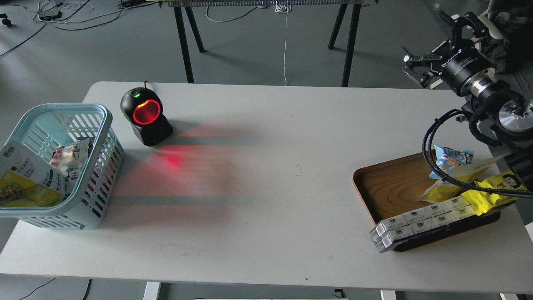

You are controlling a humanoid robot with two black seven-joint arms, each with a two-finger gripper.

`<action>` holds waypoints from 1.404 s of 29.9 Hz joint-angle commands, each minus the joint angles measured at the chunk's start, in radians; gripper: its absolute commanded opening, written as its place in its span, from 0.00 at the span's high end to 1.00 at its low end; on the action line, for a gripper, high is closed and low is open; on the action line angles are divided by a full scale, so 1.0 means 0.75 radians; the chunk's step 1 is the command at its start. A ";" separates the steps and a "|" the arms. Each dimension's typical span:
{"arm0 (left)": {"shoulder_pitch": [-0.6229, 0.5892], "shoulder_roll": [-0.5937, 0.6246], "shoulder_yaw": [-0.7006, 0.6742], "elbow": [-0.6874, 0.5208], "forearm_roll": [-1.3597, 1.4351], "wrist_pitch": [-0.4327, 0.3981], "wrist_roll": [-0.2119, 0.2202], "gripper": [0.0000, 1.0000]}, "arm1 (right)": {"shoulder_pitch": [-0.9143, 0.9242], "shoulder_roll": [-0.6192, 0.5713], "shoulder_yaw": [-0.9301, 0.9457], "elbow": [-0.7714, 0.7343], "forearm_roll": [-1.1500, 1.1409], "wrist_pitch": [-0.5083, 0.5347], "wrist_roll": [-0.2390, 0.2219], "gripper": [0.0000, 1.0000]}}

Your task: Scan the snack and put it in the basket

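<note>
The snack [21, 179], a yellow-and-white pouch with a round picture of nuts, lies tilted inside the light blue basket [106, 125] at the table's left edge, leaning on the basket's near left side. No gripper touches it. My left gripper is out of view. My right gripper [432, 48] is open and empty, held high above the table's far right corner, far from the basket.
A black scanner [145, 116] glowing red stands right of the basket and casts red light on the table. Another white packet [70, 156] lies in the basket. A brown wooden tray [391, 187] at the right holds a blue packet, yellow wrappers and white boxes.
</note>
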 commanded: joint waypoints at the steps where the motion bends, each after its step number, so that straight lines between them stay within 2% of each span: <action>1: -0.001 -0.009 -0.104 0.000 -0.213 -0.003 -0.001 0.00 | 0.030 0.006 -0.002 0.013 -0.002 -0.034 -0.001 0.02; 6: -0.001 -0.089 -0.273 0.013 -0.581 -0.024 0.005 0.00 | 0.044 0.008 -0.006 0.019 -0.004 -0.098 0.001 0.02; 15: -0.005 -0.410 -0.632 0.219 -1.015 -0.228 0.013 0.00 | 0.114 -0.002 -0.006 0.064 -0.020 -0.104 0.001 0.02; 19: -0.009 -0.541 -0.730 0.223 -1.162 -0.247 0.025 0.00 | 0.118 -0.039 -0.006 0.070 -0.020 -0.102 0.001 0.02; 23: -0.009 -0.684 -0.757 0.223 -1.320 -0.241 0.081 0.00 | 0.116 -0.072 -0.004 0.070 -0.020 -0.102 0.001 0.02; 28: 0.007 -0.941 -0.757 0.293 -1.426 -0.149 0.085 0.00 | 0.106 -0.107 0.002 0.070 -0.020 -0.098 0.001 0.01; 31: 0.009 -1.085 -0.757 0.389 -1.457 -0.143 0.105 0.00 | 0.102 -0.113 0.004 0.074 -0.018 -0.090 0.001 0.01; 38: 0.009 -1.385 -0.775 0.532 -1.506 -0.247 0.156 0.00 | -0.023 -0.113 0.096 0.172 -0.014 -0.086 0.005 0.01; 42: 0.015 -1.496 -0.857 0.691 -1.598 -0.339 0.209 0.00 | -0.115 -0.109 0.162 0.191 -0.016 -0.051 0.005 0.01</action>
